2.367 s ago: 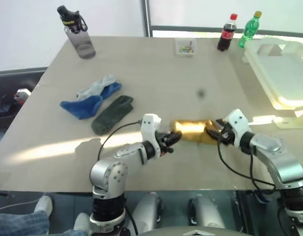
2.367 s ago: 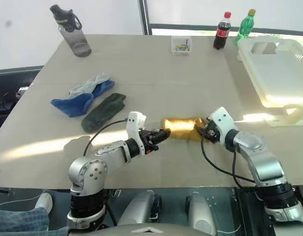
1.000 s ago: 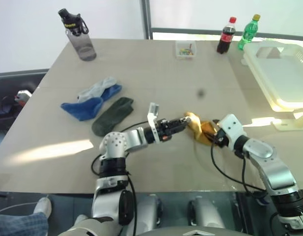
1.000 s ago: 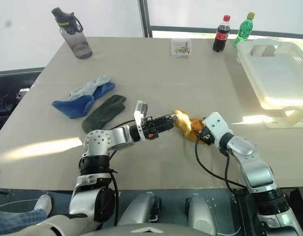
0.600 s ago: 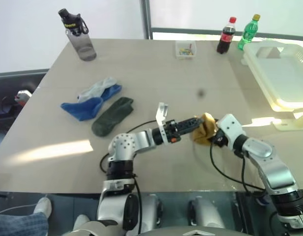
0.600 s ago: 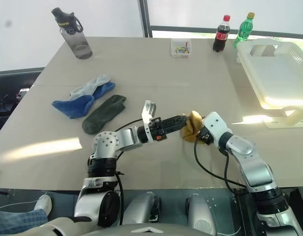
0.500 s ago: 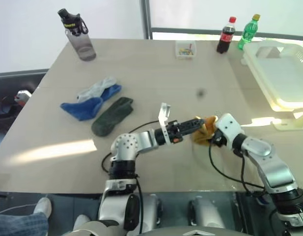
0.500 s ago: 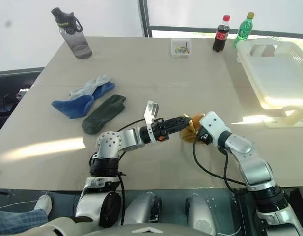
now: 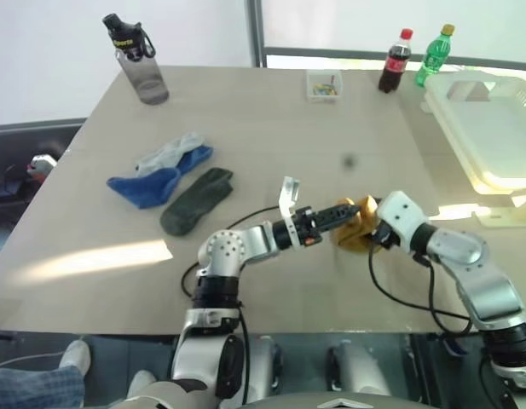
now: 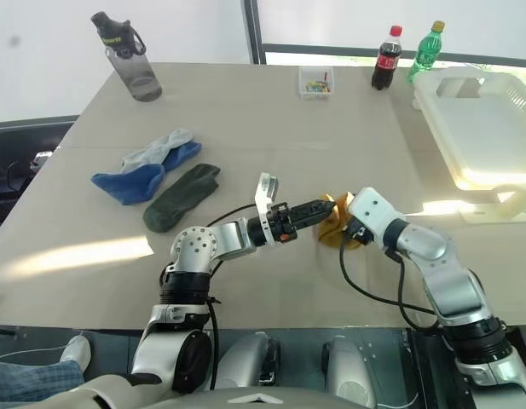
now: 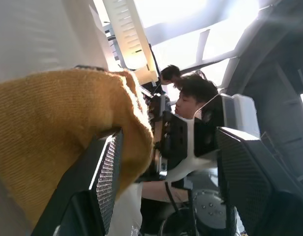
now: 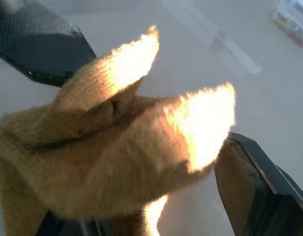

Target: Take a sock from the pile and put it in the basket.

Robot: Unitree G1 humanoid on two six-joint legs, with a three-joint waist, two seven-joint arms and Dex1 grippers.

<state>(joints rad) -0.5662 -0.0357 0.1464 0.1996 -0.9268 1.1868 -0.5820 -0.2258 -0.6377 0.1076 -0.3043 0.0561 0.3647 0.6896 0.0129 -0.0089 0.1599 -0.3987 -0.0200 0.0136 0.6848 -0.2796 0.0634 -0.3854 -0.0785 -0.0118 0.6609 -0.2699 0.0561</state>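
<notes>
A mustard yellow sock (image 9: 351,235) hangs bunched up just above the table, near its front edge. My right gripper (image 9: 370,230) is part open around it; in the right wrist view the sock (image 12: 117,142) fills the space between the fingers (image 12: 259,196). My left gripper (image 9: 351,210) reaches in from the left and stands open, with the sock (image 11: 53,142) draped against one finger (image 11: 104,187). The pile (image 9: 171,176) of blue, grey-white and dark green socks lies far to the left. The white basket (image 9: 444,119) stands at the table's far right.
A grey water bottle (image 9: 136,60) stands at the back left. A small clear box (image 9: 323,83), a cola bottle (image 9: 393,61) and a green bottle (image 9: 434,53) line the back edge. A person (image 11: 190,93) shows beyond my grippers in the left wrist view.
The sock, earlier stretched flat between both grippers, is now bunched. My left gripper slid right toward the right one, and my right gripper rose a little with the sock.
</notes>
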